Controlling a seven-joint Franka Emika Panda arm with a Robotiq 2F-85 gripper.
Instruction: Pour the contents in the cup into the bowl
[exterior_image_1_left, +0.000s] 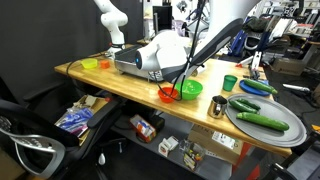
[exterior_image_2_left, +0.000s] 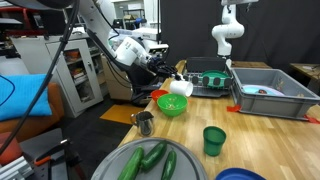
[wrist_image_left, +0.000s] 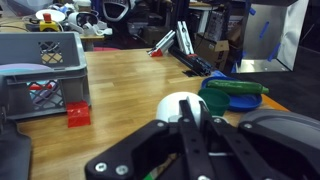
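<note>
1. One white cup (exterior_image_2_left: 181, 87) is the thing to pour. It hangs in the gripper (exterior_image_2_left: 170, 78) just above the near rim of the green bowl (exterior_image_2_left: 172, 110), over the table (exterior_image_1_left: 100, 72).
2. Hand: the jaws are closed on the cup. In the wrist view its thin handle sits between the fingers (wrist_image_left: 205, 135), the round white body just beyond them.
3. Handling: the cup looks small, stiff and light, with a thin handle that could slip or turn in a two-finger pinch. Whether it is plastic or ceramic I cannot tell, and its contents are hidden.
4. Where to hold: by the handle on its side, so the pouring edge stays free and faces the bowl.
5. Risk: a red dish (exterior_image_1_left: 168, 95) lies just beside the bowl. A tip made off-centre could spill there or onto the table.
</note>
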